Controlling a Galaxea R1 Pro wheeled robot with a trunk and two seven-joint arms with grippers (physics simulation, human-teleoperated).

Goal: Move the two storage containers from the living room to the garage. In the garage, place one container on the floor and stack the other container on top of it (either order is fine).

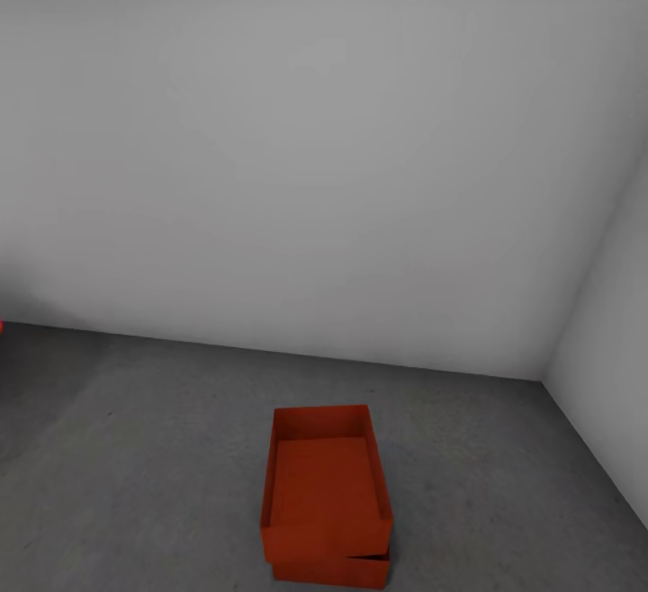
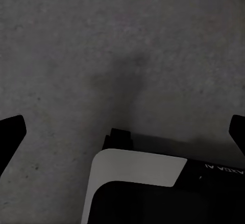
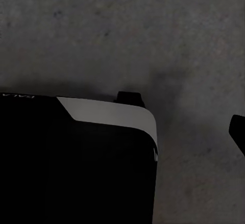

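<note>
We observe a rough, mottled dark grey concrete floor meeting plain white matte walls. Left of the stack, at the view's left edge, a small red sliver sits where wall meets floor; we cannot identify it. The two storage containers stand stacked on the concrete, short of the back wall: orange-red, matte, rectangular, topless, tapered. The upper bin sits slightly skewed on the lower container. Bare floor lies open on every side of the stack; the wall corner lies to its right. The left gripper has its dark fingertips spread wide over bare concrete beside the robot's base. Of the right gripper, one fingertip shows; we cannot tell its state.
</note>
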